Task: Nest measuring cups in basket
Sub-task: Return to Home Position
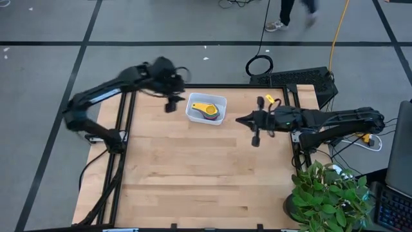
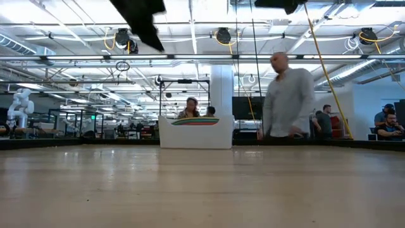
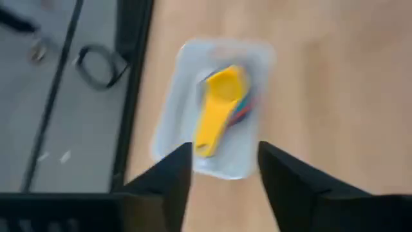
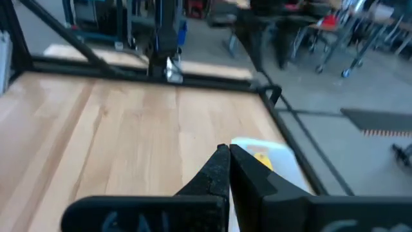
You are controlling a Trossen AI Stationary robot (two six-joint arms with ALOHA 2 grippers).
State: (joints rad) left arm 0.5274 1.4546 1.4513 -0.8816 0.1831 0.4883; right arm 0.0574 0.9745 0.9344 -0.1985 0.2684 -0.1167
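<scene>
The white basket [image 1: 206,108] stands on the table near its far edge. The measuring cups [image 1: 210,111] sit stacked inside it, the yellow one [image 3: 220,106] on top, with red and blue rims showing under it. My left gripper [image 1: 171,103] hovers open just left of the basket, above the table; in its wrist view the basket [image 3: 187,90] lies beyond the open fingers [image 3: 222,171]. My right gripper [image 1: 241,120] is shut and hangs over the table right of the basket, pointing toward it [image 4: 226,152].
A black frame [image 1: 129,129] runs along the table's left and far edges. A small yellow tag sits on my right arm's cable. A potted plant [image 1: 325,193] stands off the near right corner. A person [image 2: 288,98] walks behind the table.
</scene>
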